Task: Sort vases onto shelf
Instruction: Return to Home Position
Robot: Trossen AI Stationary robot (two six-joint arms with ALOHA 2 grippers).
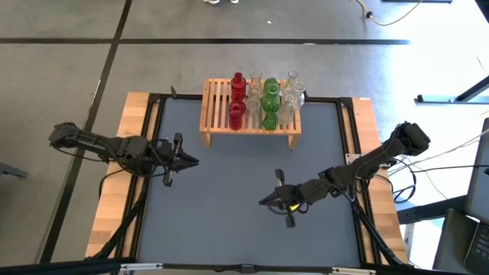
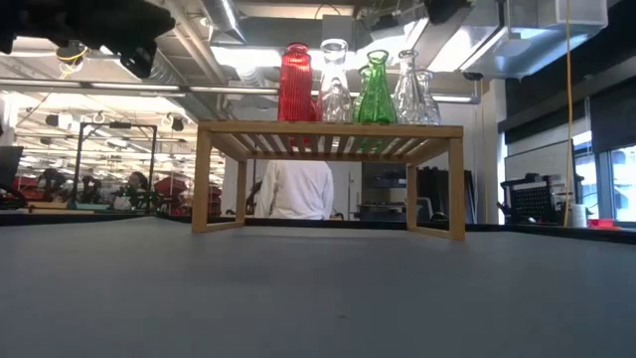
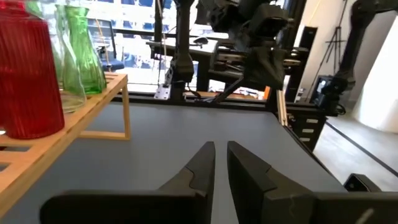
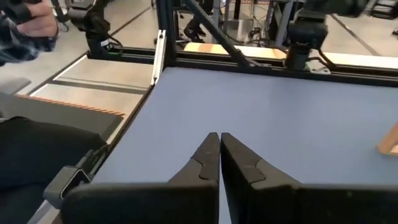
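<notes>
The light-wood shelf [image 1: 216,103] stands on its short legs at the far middle of the grey mat. Red vases [image 1: 238,99], green vases [image 1: 270,103] and clear vases [image 1: 290,95] stand upright on its slats, toward its right half. In the low view they show as red [image 2: 296,85], clear [image 2: 335,85] and green [image 2: 375,94] on the shelf top [image 2: 328,129]. My left gripper [image 1: 195,161] hovers at the mat's left side, level, shut and holding nothing [image 3: 221,149]. My right gripper [image 1: 263,202] hangs over the mat's near right part, shut and holding nothing [image 4: 219,138].
The grey mat [image 1: 229,221] spreads between both arms and the shelf. Wooden boards [image 1: 122,176] and black frame rails [image 1: 359,221] border it left and right. A person in a white top [image 2: 293,189] stands in the room behind the shelf.
</notes>
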